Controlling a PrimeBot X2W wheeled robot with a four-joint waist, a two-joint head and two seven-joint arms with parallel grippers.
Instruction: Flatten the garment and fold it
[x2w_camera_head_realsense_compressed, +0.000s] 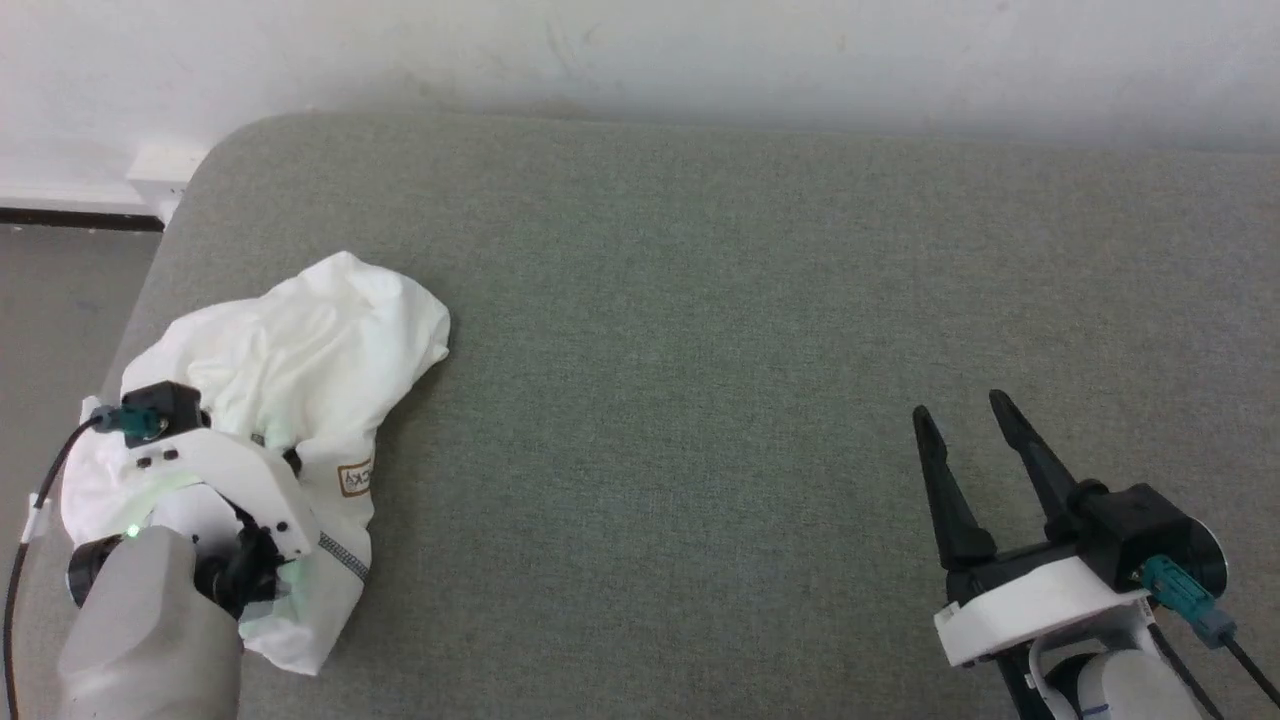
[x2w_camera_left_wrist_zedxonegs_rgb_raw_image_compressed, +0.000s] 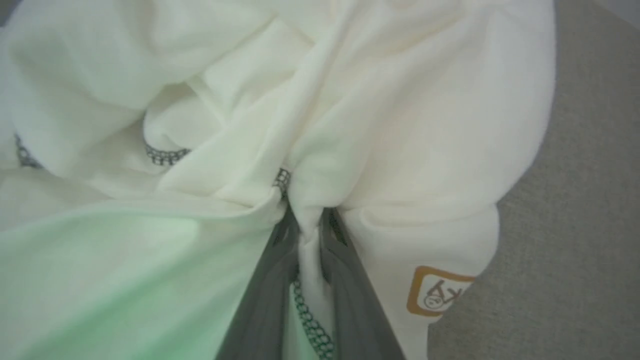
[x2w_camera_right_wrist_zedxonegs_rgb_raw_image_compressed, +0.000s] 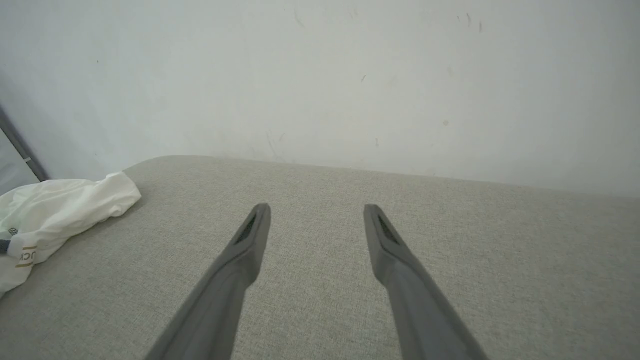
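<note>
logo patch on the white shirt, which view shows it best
Left wrist view: the logo patch is close, its brown frame clear. Head view shows it small and blurry; right wrist view tiny, at its left edge.

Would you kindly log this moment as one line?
garment: crumpled heap | left gripper: fingers pinching garment | right gripper: fingers open, empty
</note>
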